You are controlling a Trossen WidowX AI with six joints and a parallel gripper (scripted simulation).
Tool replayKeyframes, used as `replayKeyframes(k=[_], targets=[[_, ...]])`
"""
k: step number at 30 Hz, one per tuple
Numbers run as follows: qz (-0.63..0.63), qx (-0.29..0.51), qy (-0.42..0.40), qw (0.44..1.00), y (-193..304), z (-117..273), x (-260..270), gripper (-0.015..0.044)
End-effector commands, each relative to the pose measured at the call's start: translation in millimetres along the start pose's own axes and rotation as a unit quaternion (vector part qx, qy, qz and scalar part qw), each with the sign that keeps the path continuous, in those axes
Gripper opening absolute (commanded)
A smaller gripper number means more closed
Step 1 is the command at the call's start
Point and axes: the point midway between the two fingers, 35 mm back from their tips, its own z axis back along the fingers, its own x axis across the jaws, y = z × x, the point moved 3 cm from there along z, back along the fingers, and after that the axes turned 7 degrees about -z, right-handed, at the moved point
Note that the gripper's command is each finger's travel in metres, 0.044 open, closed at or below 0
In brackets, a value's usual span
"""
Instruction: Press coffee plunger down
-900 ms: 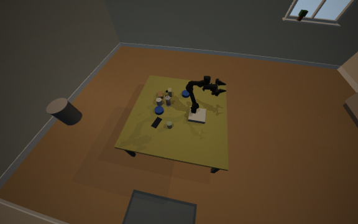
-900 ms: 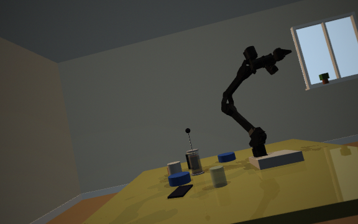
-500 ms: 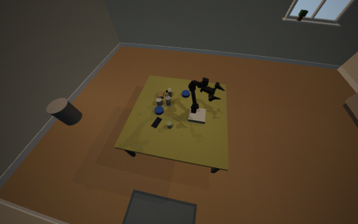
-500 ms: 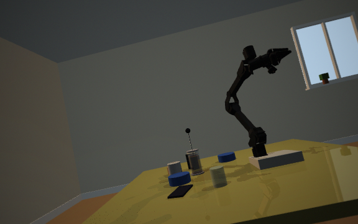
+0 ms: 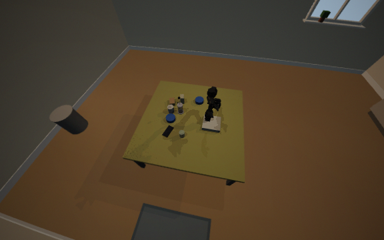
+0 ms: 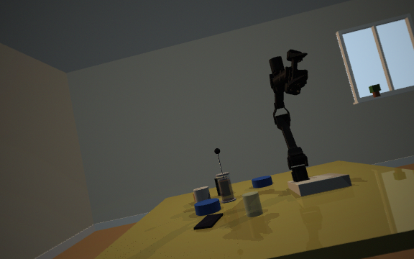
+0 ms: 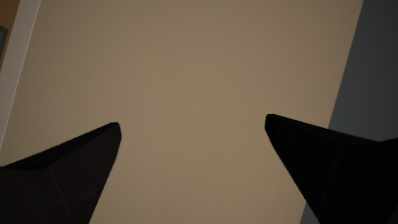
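Observation:
The coffee press (image 5: 180,109) (image 6: 226,190) stands upright on the yellow table, a clear cylinder with dark content. Its plunger is up: a thin rod rises well above the lid, topped by a round black knob (image 5: 179,98) (image 6: 217,151). My gripper (image 6: 305,65) (image 7: 194,125) is open and empty. It is high above the table, up and to the right of the press in the exterior view, touching nothing. The wrist view shows only a wall between the two fingers; the press is not in that view.
A white mug (image 5: 171,109) (image 6: 201,194), a brown block (image 5: 172,101) and a pale block (image 5: 182,99) stand close around the press. Blue discs (image 5: 170,118) (image 6: 261,181), a black slab (image 5: 168,131) (image 6: 208,221) and a pale green cylinder (image 5: 182,134) (image 6: 252,204) are farther out.

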Motion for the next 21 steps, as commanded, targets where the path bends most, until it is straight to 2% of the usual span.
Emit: replayKeyframes(k=[1, 6, 10, 17, 21], targets=[[-0.15, 0.15, -0.039, 0.977, 62.2, 16.3, 31.4, 0.044], [-0.284, 0.285, -0.036, 0.915, 111.0, 46.2, 58.1, 0.044], [-0.374, 0.384, -0.012, 0.844, 142.6, 77.6, 78.3, 0.044], [-0.488, 0.537, 0.071, 0.684, 182.8, 147.3, 109.7, 0.044], [-0.535, 0.61, 0.142, 0.567, 197.2, 194.6, 127.5, 0.044]])
